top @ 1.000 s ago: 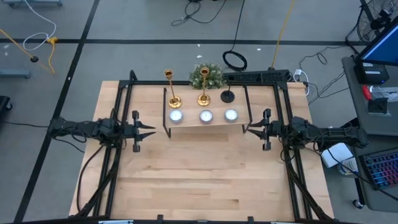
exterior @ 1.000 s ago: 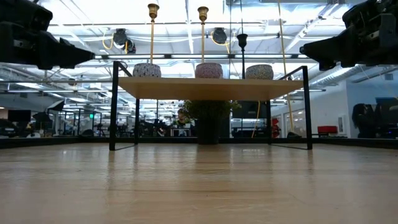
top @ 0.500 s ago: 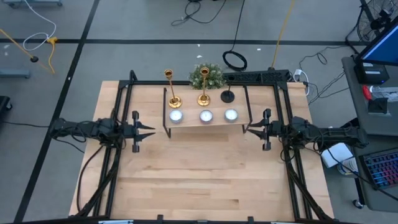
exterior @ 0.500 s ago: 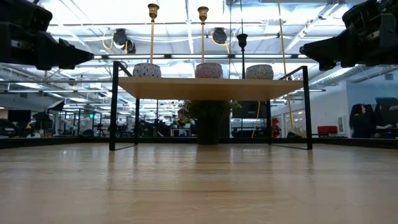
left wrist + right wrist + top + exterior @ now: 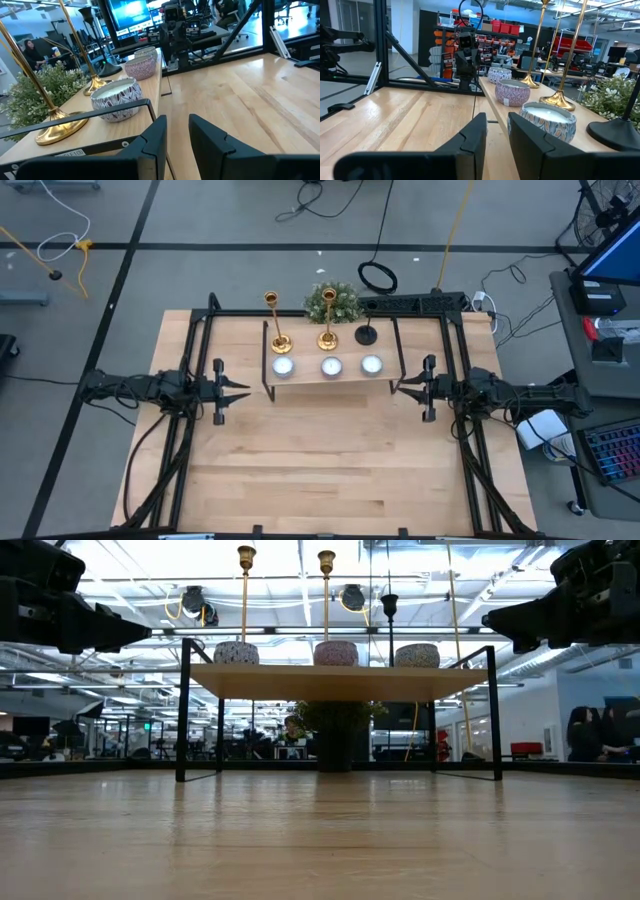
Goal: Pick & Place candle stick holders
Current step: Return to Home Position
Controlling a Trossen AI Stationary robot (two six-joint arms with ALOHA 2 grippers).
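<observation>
Two slim gold candlesticks [image 5: 278, 338] [image 5: 327, 336] and a shorter black one [image 5: 366, 333] stand on their round bases along the far edge of a raised wooden shelf [image 5: 325, 376] on black legs at the table's far middle. In the low view their tops [image 5: 245, 557] [image 5: 325, 560] [image 5: 389, 604] rise above the shelf. My left gripper [image 5: 243, 389] [image 5: 177, 120] hovers left of the shelf, open and empty. My right gripper [image 5: 398, 387] [image 5: 496, 116] hovers right of it, open and empty. Both point level toward the shelf.
Three patterned candle bowls [image 5: 283, 366] [image 5: 331, 366] [image 5: 371, 364] line the shelf's near edge. A small bushy green plant [image 5: 332, 302] stands behind the shelf. Black frame rails [image 5: 205, 330] [image 5: 455, 330] run along both table sides. Bare wood [image 5: 330, 460] lies in front.
</observation>
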